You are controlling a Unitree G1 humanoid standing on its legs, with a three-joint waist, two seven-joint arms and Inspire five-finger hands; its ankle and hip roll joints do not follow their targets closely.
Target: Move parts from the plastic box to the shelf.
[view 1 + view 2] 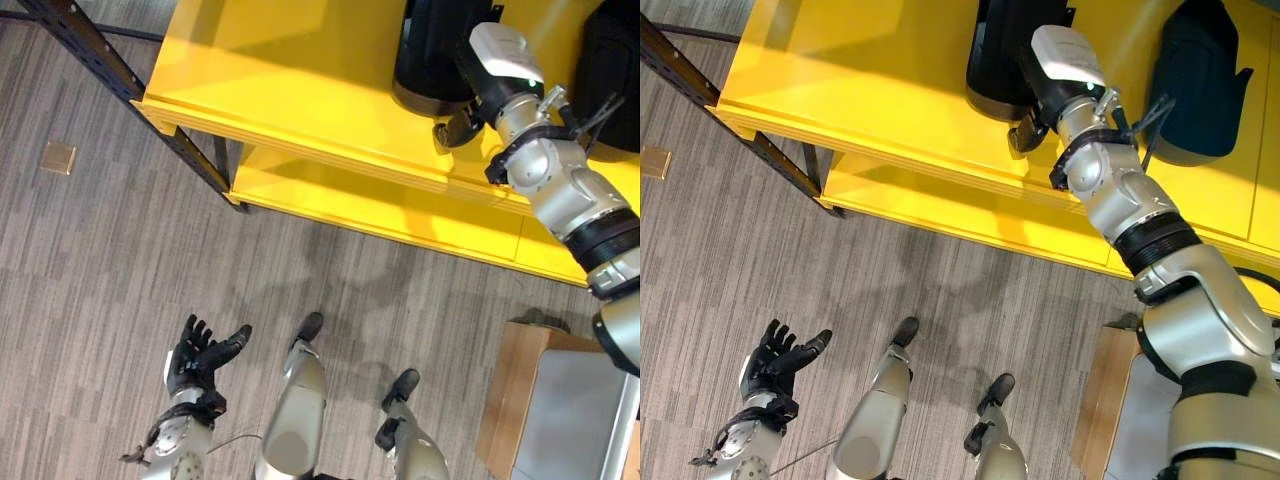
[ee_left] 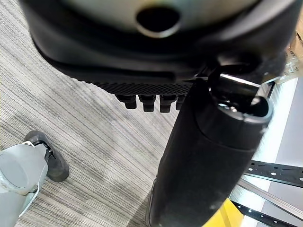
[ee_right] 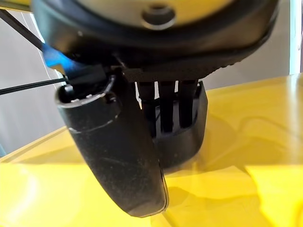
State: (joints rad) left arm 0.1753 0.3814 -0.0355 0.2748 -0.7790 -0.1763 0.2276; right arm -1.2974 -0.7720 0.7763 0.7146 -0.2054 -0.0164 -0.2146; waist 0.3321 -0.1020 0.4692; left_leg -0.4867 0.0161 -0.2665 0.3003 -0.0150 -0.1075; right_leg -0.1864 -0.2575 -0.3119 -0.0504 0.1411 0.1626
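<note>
1. Part (image 1: 992, 55): black moulded piece, upper centre of the right eye view, standing on a middle deck of the yellow shelf (image 1: 870, 90). A second dark part (image 1: 1200, 75) sits at the upper right of the frame, well apart from the first.
2. My right hand (image 1: 1035, 125) is up against the first part. In the right wrist view my fingers (image 3: 170, 109) run down its near face and my thumb (image 3: 113, 151) stands out on my side of it. Fingers partly curled, just starting to open.
3. My left hand (image 1: 200, 355) hangs at the lower left of the left eye view, over the floor (image 1: 120, 260), fingers spread and slack, carrying nothing.
4. Handling, my guess: rigid plastic shell, smooth and somewhat glossy, so slippery against my pads. Bulky, probably light to moderate in weight. Not fragile-looking.
5. Where to grip: across the rim or a flat side wall, thumb opposing fingers. Avoid the rounded faces, they would squirm out.
6. Plastic box: cannot identify it with confidence.
</note>
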